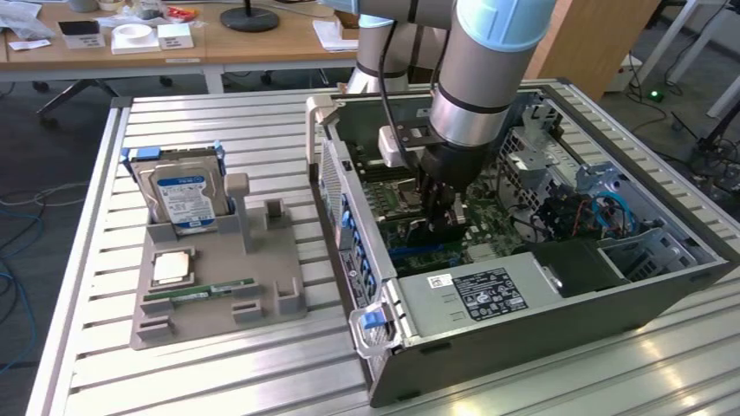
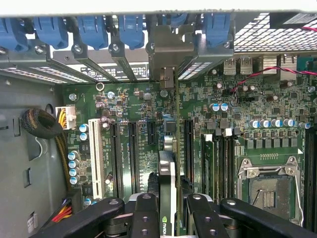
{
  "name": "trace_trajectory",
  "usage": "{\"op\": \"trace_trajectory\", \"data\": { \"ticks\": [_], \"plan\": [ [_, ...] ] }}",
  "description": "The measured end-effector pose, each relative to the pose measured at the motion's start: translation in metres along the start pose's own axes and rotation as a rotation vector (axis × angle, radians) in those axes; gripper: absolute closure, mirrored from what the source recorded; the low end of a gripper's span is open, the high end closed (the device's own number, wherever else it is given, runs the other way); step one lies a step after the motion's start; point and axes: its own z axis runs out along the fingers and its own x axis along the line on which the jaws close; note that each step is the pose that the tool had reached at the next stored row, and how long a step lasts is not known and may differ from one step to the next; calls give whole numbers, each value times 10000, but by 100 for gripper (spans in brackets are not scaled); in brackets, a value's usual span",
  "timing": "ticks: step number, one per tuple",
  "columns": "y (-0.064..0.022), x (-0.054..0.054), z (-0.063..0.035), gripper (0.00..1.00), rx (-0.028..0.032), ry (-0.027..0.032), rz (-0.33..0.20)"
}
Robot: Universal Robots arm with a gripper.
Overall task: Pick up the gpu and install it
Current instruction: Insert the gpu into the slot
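**Workshop scene: held on edge, lined up**

Slatted metal table (image 1: 231, 364) held an open computer case (image 1: 543, 334) at the exterior view's right. Mid-frame, the gripper (image 1: 439, 230) pinched the gpu (image 2: 167, 178), which hung on edge right under its fingers (image 2: 146, 214). Its long side ran along the black slots (image 2: 132, 153), metal end by the blue clips (image 2: 94, 27).

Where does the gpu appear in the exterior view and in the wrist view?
Exterior view: the gpu is inside the open case, largely hidden under the hand.
Wrist view: the gpu is seen edge-on, clamped in the hand, with its silver bracket at the case's rear wall.
Shared landmark: the row of blue slot latches.
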Motion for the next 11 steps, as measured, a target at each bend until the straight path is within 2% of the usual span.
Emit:
{"op": "trace_trajectory", "data": {
  "ticks": [11],
  "plan": [
    [0, 0, 0, 73, 0, -1, 0]
  ]
}}
